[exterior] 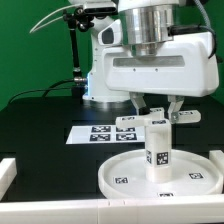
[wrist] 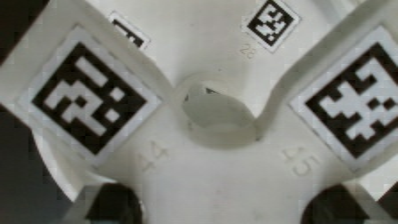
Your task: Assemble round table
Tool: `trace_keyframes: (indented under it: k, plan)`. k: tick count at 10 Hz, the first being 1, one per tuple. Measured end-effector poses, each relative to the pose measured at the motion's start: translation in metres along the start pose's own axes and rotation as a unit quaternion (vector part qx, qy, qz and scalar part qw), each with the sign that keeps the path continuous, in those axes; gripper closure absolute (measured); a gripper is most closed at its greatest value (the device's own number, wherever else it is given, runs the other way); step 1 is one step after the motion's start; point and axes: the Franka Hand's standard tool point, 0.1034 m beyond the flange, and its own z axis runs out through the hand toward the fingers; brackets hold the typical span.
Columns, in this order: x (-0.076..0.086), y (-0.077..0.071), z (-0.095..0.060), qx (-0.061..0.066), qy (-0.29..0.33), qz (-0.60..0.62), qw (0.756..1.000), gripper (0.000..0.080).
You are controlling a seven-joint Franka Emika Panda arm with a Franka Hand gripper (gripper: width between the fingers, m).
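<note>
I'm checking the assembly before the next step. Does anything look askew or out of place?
Nothing stands out. The leg stands upright at the middle of the round disc, with the cross-shaped foot piece on top, under the gripper.

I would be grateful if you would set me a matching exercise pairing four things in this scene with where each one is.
1. round disc
2. cylinder leg
3. cross-shaped foot piece
4. marker board

a. upright on the disc
b. flat on the black table, behind the disc
c. at the gripper, above the leg
d. lying flat, carrying the leg

Pairs: 1-d; 2-a; 3-c; 4-b
</note>
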Motion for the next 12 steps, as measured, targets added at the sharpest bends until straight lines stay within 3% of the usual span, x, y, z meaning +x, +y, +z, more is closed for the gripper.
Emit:
trace_keyframes:
  k: [5, 8, 9, 10, 11, 12]
  plan:
    - [0.001, -0.001, 0.0, 0.003, -0.018, 0.215, 0.976, 0.0357]
    - [0.0, -0.002, 0.001, 0.007, -0.02, 0.263, 0.965, 0.0357]
    - [-0.001, -0.002, 0.001, 0.007, -0.021, 0.265, 0.964, 0.0262]
    - [-0.002, -0.002, 0.0, 0.004, -0.024, 0.25, 0.968, 0.0262]
    - [-0.005, -0.005, -0.009, 0.002, -0.03, 0.224, 0.974, 0.0184]
    - [-0.006, -0.008, -0.017, 0.004, -0.033, 0.205, 0.978, 0.016]
